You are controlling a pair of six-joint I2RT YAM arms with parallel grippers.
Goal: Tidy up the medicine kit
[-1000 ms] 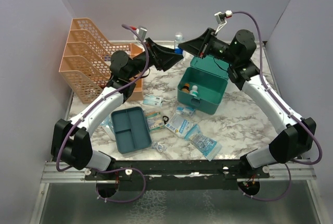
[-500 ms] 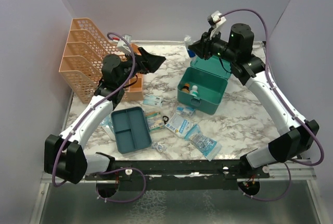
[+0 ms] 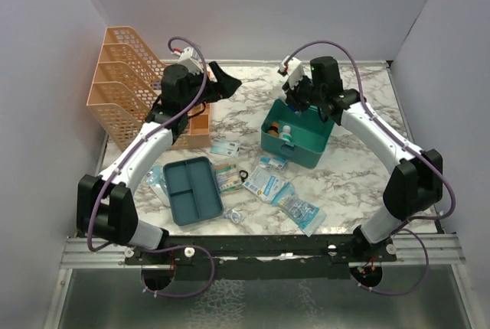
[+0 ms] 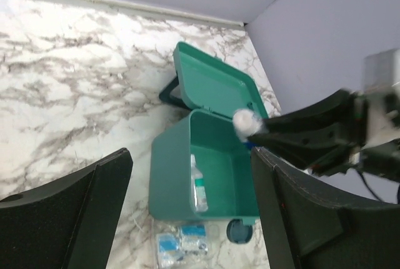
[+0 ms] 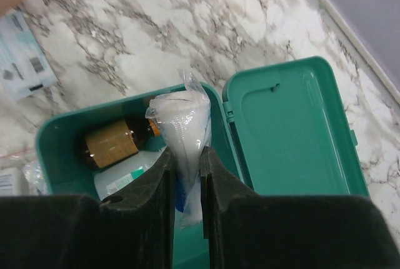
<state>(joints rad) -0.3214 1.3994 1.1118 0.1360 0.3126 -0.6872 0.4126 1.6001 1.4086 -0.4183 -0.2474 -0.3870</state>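
Observation:
The teal medicine kit (image 3: 304, 148) stands open at centre right, its lid (image 5: 294, 131) laid back. Inside lie a brown bottle (image 5: 111, 145) and a white bottle with a green label (image 5: 125, 180). My right gripper (image 3: 295, 93) is shut on a white roll in clear plastic (image 5: 183, 122) and holds it over the open box, near the hinge side. The roll also shows in the left wrist view (image 4: 244, 121). My left gripper (image 3: 227, 84) is open and empty, above the table to the left of the kit (image 4: 169, 175).
An orange mesh rack (image 3: 126, 88) stands at the back left. A flat teal divided tray (image 3: 191, 190) lies at the front left. Several packets (image 3: 268, 184) (image 3: 301, 211) (image 3: 224, 148) lie in front of the kit, one just by its wall (image 4: 181, 247).
My right gripper has come down and forward with the roll, from behind the kit to over the open box. My left arm has drawn back to the left.

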